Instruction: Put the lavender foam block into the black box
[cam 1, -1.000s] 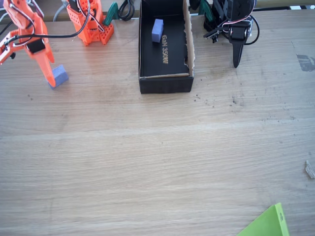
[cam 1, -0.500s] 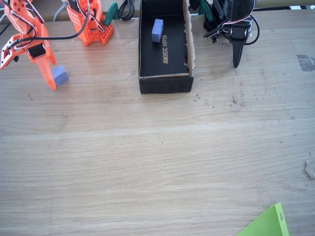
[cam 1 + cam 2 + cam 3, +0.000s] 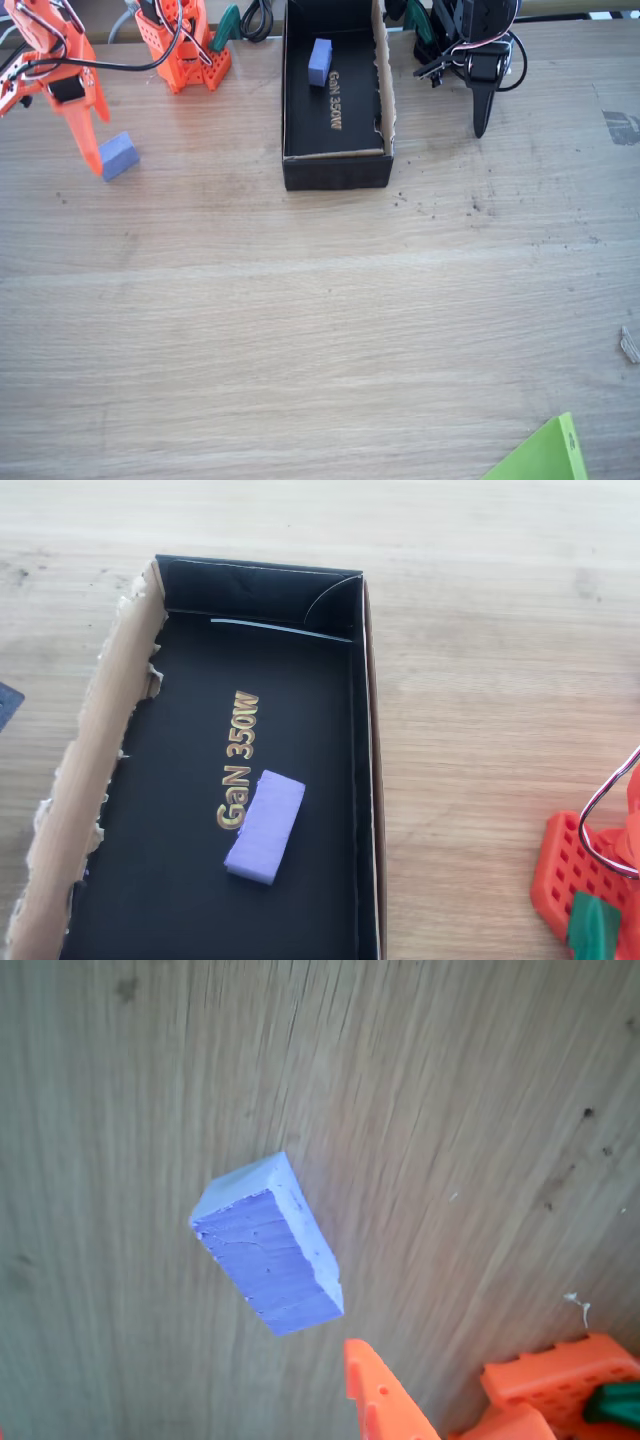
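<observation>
The lavender foam block (image 3: 118,155) lies on the wooden table at the far left, well left of the black box (image 3: 335,170). In the wrist view the block (image 3: 268,1245) rests on the wood just above and left of one orange fingertip (image 3: 365,1375), apart from it. My orange gripper (image 3: 80,150) hangs open immediately left of the block with nothing in it. The box (image 3: 365,780) has one ragged brown edge and gold "GaN 350W" lettering. A longer, narrower lavender block (image 3: 265,826) lies inside it.
The arm's orange base (image 3: 185,45) stands between the block and the box at the table's back edge, with cables around it. A green sheet (image 3: 545,455) pokes in at the bottom right. Bare wood covers the front of the table.
My gripper has lifted and drawn a little left and back from the small block. The block stays on the table in nearly the same spot.
</observation>
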### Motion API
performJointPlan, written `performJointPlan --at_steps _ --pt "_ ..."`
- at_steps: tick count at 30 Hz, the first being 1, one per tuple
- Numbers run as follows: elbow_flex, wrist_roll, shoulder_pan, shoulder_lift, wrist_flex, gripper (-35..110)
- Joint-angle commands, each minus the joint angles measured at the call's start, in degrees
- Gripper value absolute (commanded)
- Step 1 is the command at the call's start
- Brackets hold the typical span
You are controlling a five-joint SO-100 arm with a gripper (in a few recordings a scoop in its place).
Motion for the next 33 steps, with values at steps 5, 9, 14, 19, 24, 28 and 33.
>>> performJointPlan --at_steps 5,9,14,19,24,28,33 --pt "0.6 0.7 -0.3 3.1 0.8 44" --pt "-0.8 0.0 0.1 0.5 0.5 44" --pt "-2.5 -2.1 2.5 -1.2 -0.4 44" --pt "-3.5 -4.0 4.4 -2.2 -0.8 46" --pt "-3.6 -4.6 4.7 -2.6 -1.1 45" --pt "-3.6 -4.4 4.6 -2.9 -1.2 45" --pt "-3.6 -3.5 3.7 -3.3 -2.0 45"
